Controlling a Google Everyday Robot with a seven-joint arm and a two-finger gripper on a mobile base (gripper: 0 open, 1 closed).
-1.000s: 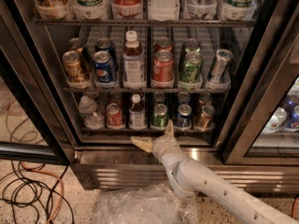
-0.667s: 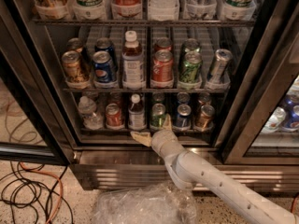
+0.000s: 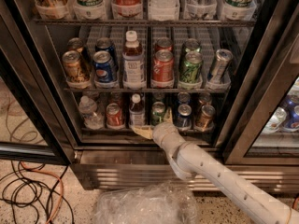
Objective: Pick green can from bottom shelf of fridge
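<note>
Jaws stood wide: one fingertip lay low to the left, the other rose beside the green can. The gripper sat at the front edge of the bottom shelf, near its middle, where the can stood inside the fridge. Probable risks: closing off-centre could tip the small bottle or the blue can just beside it, or the low fingertip could snag the shelf's front rail.

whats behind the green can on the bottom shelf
A dim shape, likely another can's top, in the same lane behind the green can; the rest is hidden. The end effector, open, sits at the can's front, covering its base.
</note>
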